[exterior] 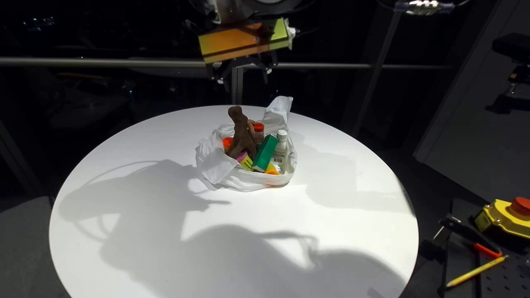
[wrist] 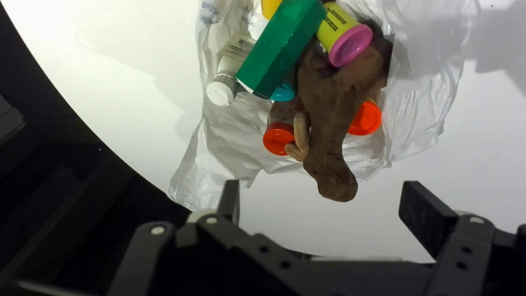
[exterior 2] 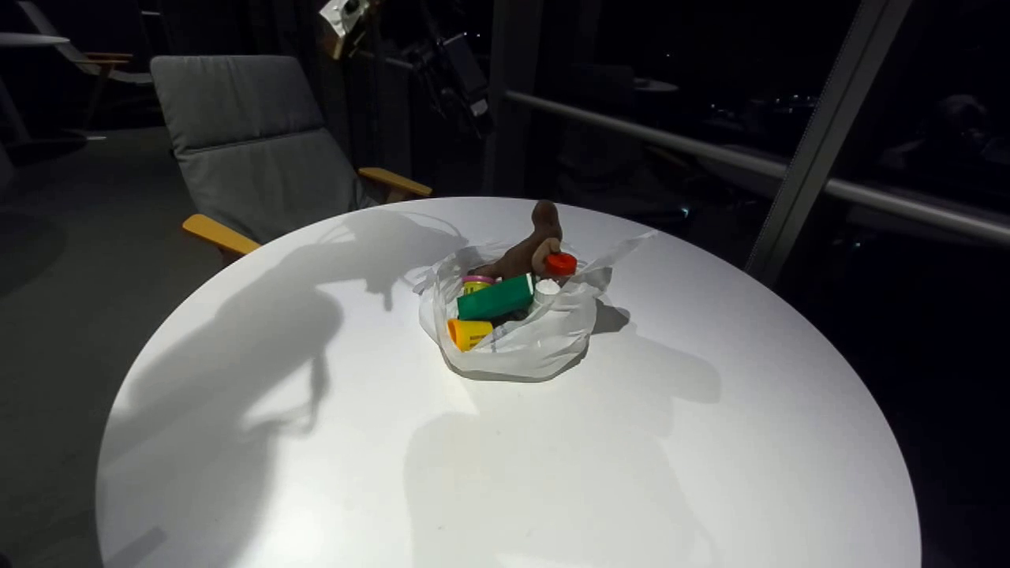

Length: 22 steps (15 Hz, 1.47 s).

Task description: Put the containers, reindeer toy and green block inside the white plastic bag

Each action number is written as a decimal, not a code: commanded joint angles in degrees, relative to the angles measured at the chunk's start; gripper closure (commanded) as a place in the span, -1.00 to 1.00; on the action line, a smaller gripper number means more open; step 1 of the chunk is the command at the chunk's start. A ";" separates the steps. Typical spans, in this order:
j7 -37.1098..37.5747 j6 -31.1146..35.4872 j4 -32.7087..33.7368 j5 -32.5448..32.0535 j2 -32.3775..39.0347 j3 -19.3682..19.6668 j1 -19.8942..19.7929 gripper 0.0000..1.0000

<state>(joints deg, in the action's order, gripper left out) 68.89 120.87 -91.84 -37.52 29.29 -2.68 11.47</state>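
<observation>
Spread wide, the claw (wrist: 322, 205) hangs higher than the bag (exterior: 247, 182) on the table (exterior: 364, 174). Inside, we see the toy (wrist: 331, 111) lean, head pointing toward the claw in the wrist view; the block (wrist: 281, 47), long axis aslant, ends just beside the white-capped bottle (wrist: 229, 68).

An open white plastic bag (exterior 2: 544, 351) was seen in an exterior view on a round white table (exterior 2: 757, 465). Inside, a green block (exterior 2: 495, 299) was flanked by a pink-lidded pot (exterior 2: 477, 283), a yellow pot (exterior 2: 474, 334) tipped on its side and, at one end, a white-capped bottle (exterior 2: 547, 289). Behind the block, a red-capped bottle (exterior 2: 561, 264) and the reindeer toy (exterior 2: 525, 256) were seen, the toy's head raised above the bag. A grey chair (exterior 2: 245, 110) was seen beyond.
</observation>
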 commanded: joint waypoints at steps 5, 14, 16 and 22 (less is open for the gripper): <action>-27.65 6.33 -18.83 15.54 -13.94 -0.55 -4.08 -1.00; -56.96 -9.26 -31.56 31.54 -22.04 -0.63 -6.52 -1.00; -60.19 -11.59 -31.38 31.19 -21.49 -0.83 -6.02 -1.00; -70.01 -10.30 -26.67 22.69 -14.17 -1.28 -5.31 -1.00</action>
<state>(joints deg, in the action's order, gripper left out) 3.45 110.48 -122.39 -9.65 11.43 -4.74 6.69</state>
